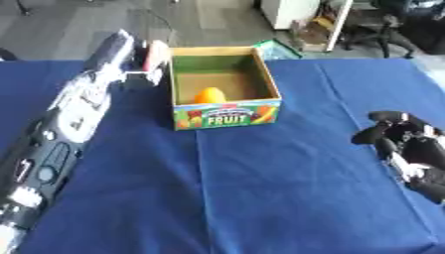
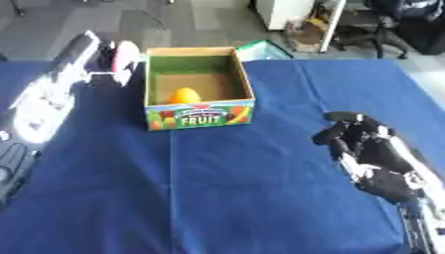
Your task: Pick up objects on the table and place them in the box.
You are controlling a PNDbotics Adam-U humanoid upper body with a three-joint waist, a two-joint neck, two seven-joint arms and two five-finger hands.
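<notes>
Orange fruit (image 1: pixel 209 95) already sits in the box (image 1: pixel 227 115), left hand (image 2: pixel 120 57) beside its left wall holding a pinkish thing, right hand (image 2: pixel 363 144) curled and empty, little seemingly left.

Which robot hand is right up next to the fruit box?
The left hand, stretched out to the box's left wall. The right hand hovers apart over the blue cloth, fingers curled.

Fruit box (image 1: pixel 226 114) set on table (image 1: pixel 260 188), far centre; an orange (image 1: pixel 209 95) lies inside it.
</notes>
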